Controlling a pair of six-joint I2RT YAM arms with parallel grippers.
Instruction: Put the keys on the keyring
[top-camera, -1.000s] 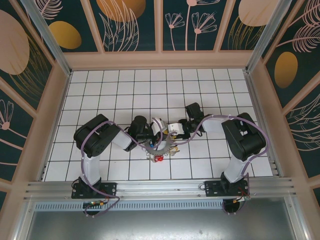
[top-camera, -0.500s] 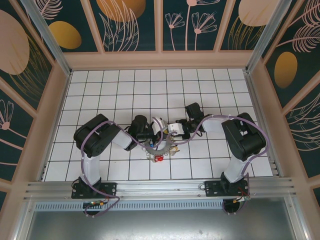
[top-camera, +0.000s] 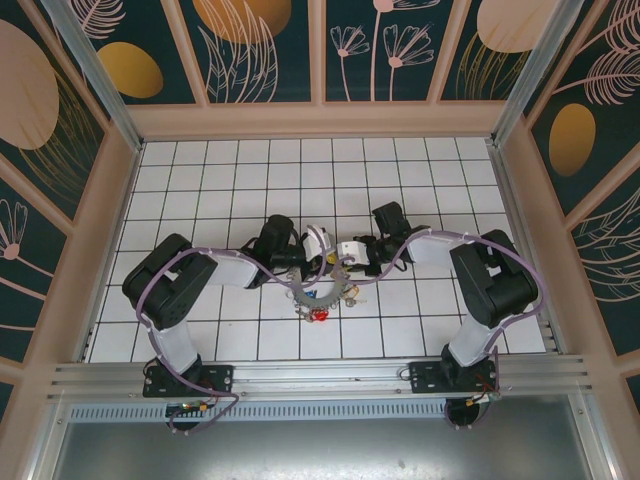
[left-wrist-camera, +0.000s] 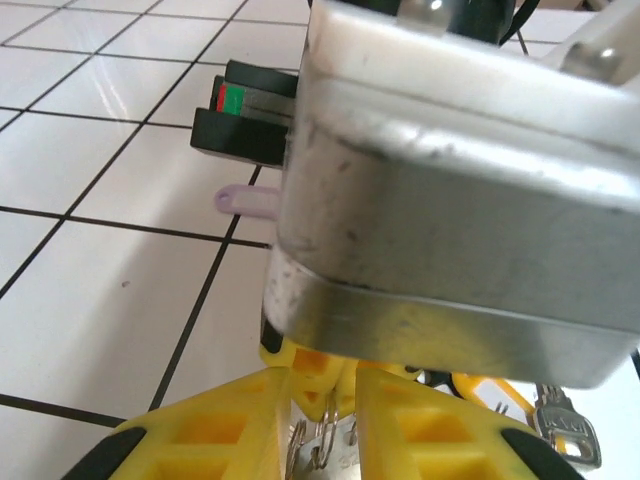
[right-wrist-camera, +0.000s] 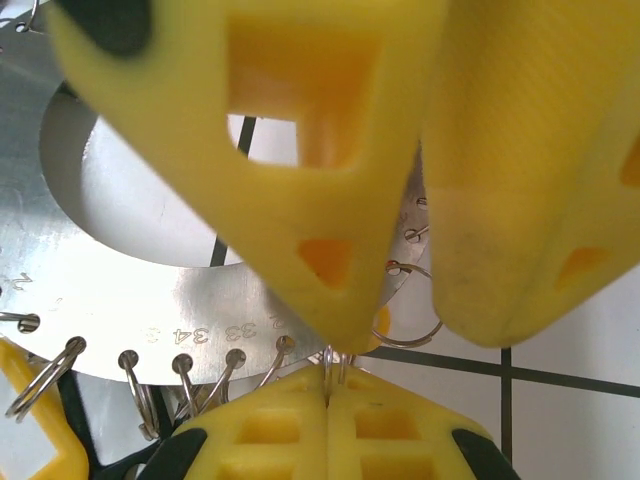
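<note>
keyring (right-wrist-camera: 120, 290): a flat silvery-grey metal ring with a wide open centre. It lies on the white tiled floor (top-camera: 200, 200) near the front middle, under both grippers.
Ring detail: numbers are stamped along its band, and small holes at the rim carry wire loops (right-wrist-camera: 135, 385).
Keys (top-camera: 322, 308): bunched at the ring's near edge, one with a red tag (top-camera: 320, 316). A silvery key (left-wrist-camera: 567, 432) hangs just right of the left fingers.
Left arm (top-camera: 215, 270): elbow out to the left, forearm reaching right, wrist tipped down over the ring.
Left gripper (left-wrist-camera: 325, 420): its yellow fingers (left-wrist-camera: 210, 440) stand narrowly apart with wire in the gap. Whether they grip it cannot be told.
Right arm (top-camera: 440, 245): elbow bent at the right, forearm reaching left to meet the other wrist.
Right gripper (right-wrist-camera: 330, 385): pressed together on a thin wire loop (right-wrist-camera: 331, 358) just above the ring's rim.
Grippers together: their fingertips are almost touching over the ring.
</note>
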